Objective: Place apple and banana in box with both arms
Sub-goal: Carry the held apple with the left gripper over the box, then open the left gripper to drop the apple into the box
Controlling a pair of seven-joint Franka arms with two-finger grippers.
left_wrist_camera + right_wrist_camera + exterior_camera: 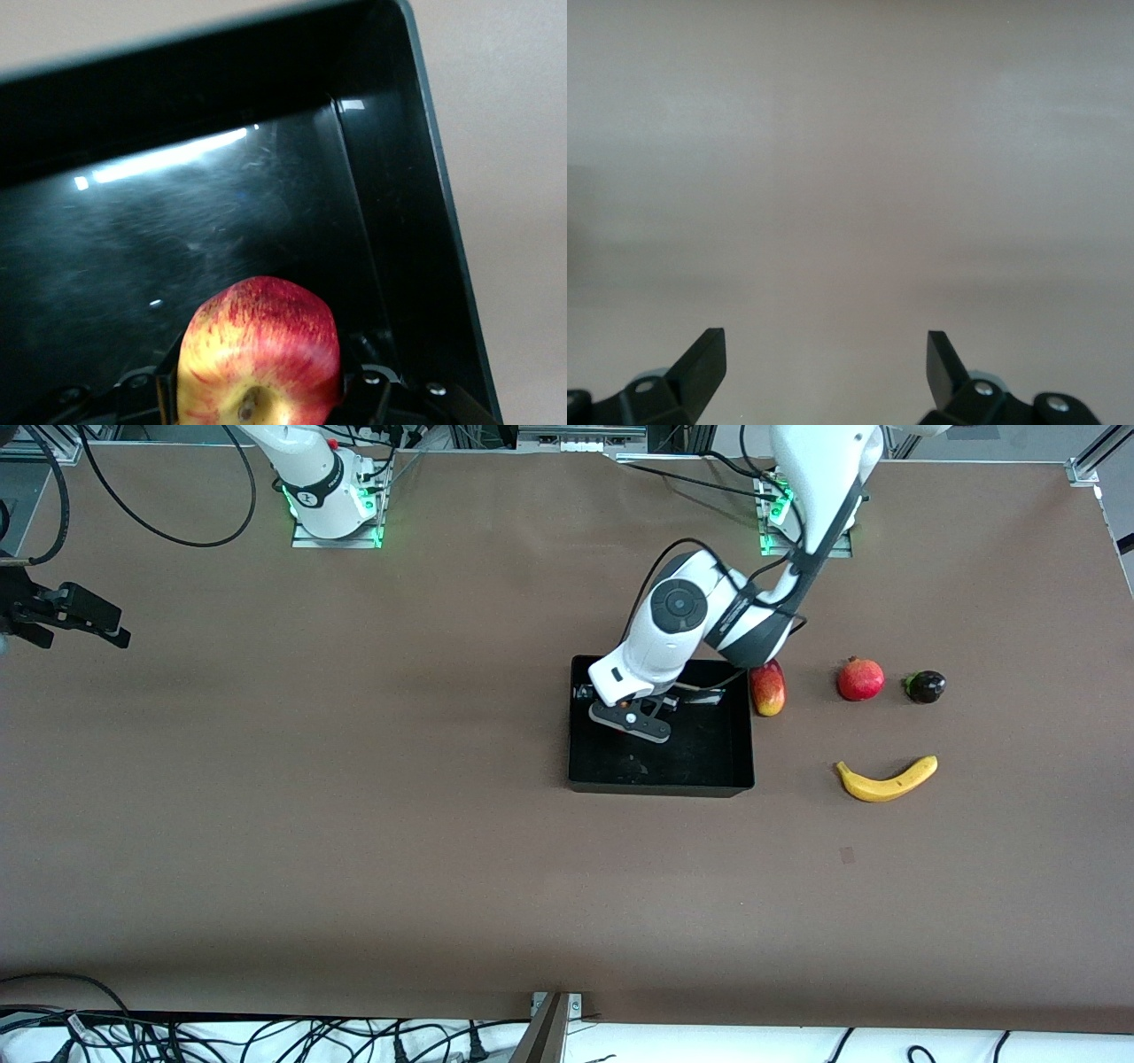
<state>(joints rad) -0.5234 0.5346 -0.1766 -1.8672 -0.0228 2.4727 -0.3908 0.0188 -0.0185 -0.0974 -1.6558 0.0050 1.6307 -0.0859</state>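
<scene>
The left gripper (pixel 631 717) hangs over the box (pixel 660 784), a shallow rectangular tray of black plastic whose glossy walls and scuffed floor throw back pale streaks of light. Its jaws are closed snugly on the apple (pixel 260 354), a small round fruit with smooth skin, red streaked over yellow, its stem dimple turned toward the wrist camera. In the wrist view the apple sits over the box floor near one corner; whether it touches the floor cannot be told.

The banana (pixel 887 779) lies on the table (pixel 354 824) toward the left arm's end, well apart from the box: a long curved yellow fruit with darker tips. Farther from the front camera than the banana, a row of three fruits lies beside the box: an elongated red and yellow mango (pixel 768 689) just beside the box wall, then a round red pomegranate (pixel 860 679) with a small crown, then a small dark glossy eggplant (pixel 926 686).

The right gripper (pixel 89 620) waits up over the right arm's end of the table, its black fingers (pixel 700 363) spread wide with nothing between them.

The table is covered in a flat, matte brown sheet. Black cables trail along the table edges, and green lights glow at the arm bases.
</scene>
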